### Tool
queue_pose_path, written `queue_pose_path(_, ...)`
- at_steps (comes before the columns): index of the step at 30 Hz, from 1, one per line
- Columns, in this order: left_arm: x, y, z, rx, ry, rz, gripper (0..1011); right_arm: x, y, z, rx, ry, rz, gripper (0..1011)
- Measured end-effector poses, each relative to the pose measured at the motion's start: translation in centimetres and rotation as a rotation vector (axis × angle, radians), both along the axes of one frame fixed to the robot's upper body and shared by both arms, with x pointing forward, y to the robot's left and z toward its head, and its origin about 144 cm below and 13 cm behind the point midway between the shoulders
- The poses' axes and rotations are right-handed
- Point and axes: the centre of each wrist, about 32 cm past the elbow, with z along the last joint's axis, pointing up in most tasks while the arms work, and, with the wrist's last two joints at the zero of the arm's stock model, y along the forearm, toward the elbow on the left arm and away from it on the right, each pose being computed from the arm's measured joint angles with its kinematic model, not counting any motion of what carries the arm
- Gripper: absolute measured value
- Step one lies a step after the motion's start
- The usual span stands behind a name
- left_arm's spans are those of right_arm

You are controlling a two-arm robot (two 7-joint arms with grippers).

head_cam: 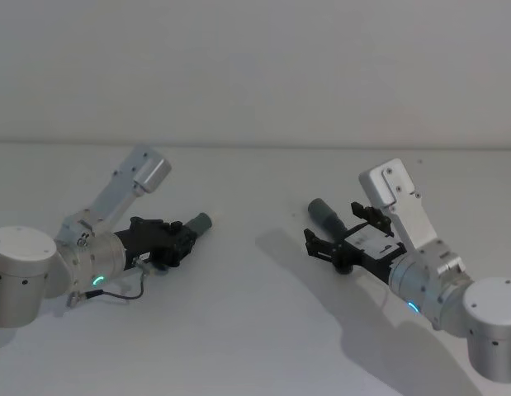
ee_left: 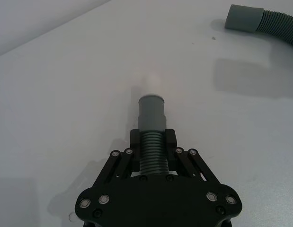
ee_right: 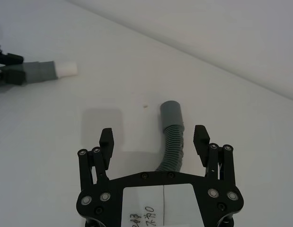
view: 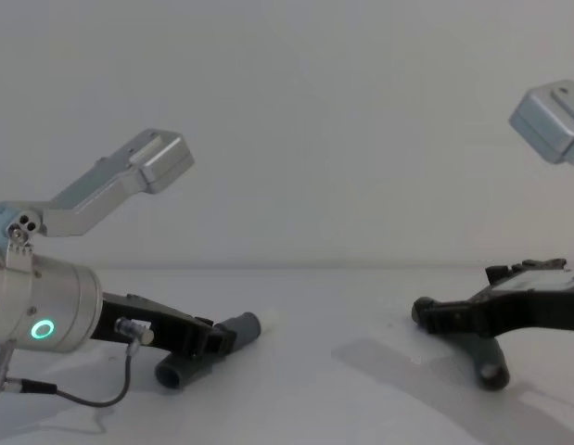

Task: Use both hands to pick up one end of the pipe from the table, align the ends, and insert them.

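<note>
My left gripper (ee_left: 151, 142) (head_cam: 179, 238) (view: 210, 341) is shut on the ribbed body of one dark-grey pipe piece (ee_left: 151, 116) (head_cam: 198, 223) (view: 240, 328). Its smooth cuff and whitish tip (ee_right: 66, 69) stick out past the fingers, low over the white table (head_cam: 255, 330). The other pipe piece (ee_right: 173, 135) (head_cam: 325, 213) (view: 487, 360) lies on the table, its plain socket end (ee_left: 244, 18) pointing away from my right arm. My right gripper (ee_right: 154, 135) (head_cam: 336, 241) (view: 433, 315) is open, one finger on each side of that piece's ribbed body, apart from it.
A grey wall (head_cam: 255, 66) rises behind the table's far edge. Bare white surface lies between the two pipe pieces. A black cable (view: 82, 399) loops under my left wrist.
</note>
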Motion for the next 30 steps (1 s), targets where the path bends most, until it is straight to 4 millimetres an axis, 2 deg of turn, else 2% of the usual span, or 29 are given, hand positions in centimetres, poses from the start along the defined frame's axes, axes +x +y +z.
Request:
queue_pose_path(13, 0.0, 0.0, 0.0, 0.0, 0.0, 0.0, 300, 1.3, -0.1, 0.6, -0.013, 0.028, -0.05, 1001)
queue_pose_path(30, 0.0, 0.0, 0.0, 0.0, 0.0, 0.0, 300, 2.2, -0.7, -0.5, -0.023, 0.103, -0.063, 1001)
